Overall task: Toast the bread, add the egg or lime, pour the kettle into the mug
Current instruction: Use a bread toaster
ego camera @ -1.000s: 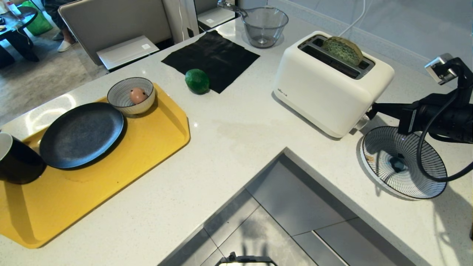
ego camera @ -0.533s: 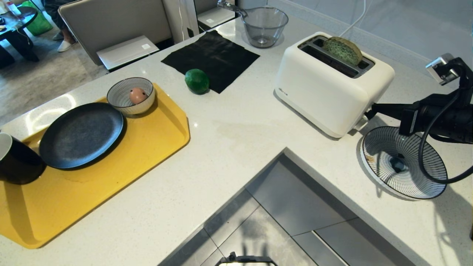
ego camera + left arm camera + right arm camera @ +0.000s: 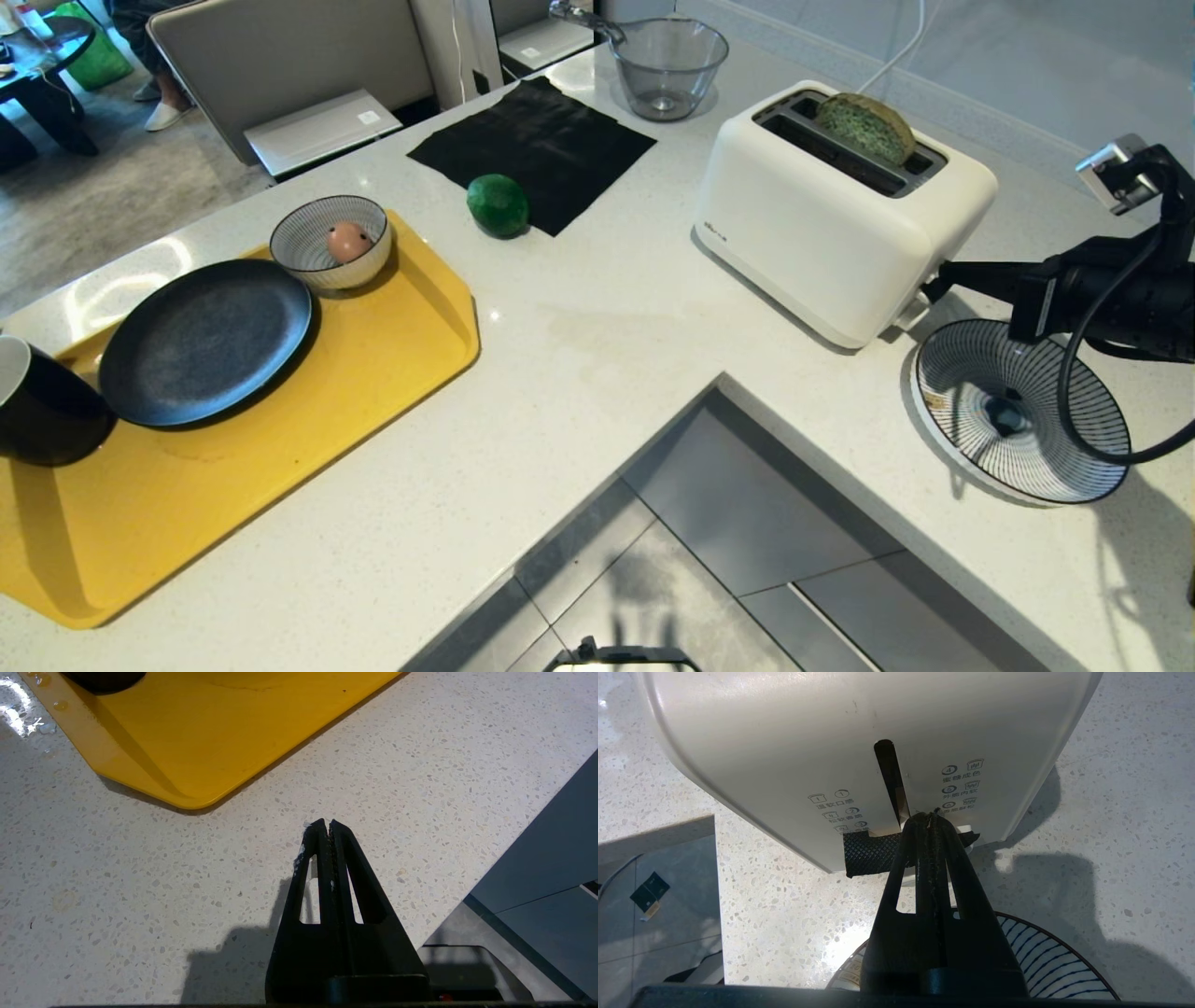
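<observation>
head and wrist views, breakfast table. my right hand, clenched and empty, has its tips at the toaster's lower end face, on the black lever pad at the foot of the slot; the arm reaches in from the right, passing over a striped plate that lies just beside the toaster. the bread stands in the far slot, its green top poking above the rim. the lime rests on the table at the near edge of a black cloth, well apart from the toaster. behind the cloth stands the clear glass kettle. to the left, a yellow tray carries a dark plate, a striped bowl with the egg in it, and the mug, cut off by the view's edge. my left hand, clenched and empty, hangs over bare table near the tray's corner. between tray and toaster the table is notched, showing grey floor. at far left, a person's shoe beside a dark side table.
</observation>
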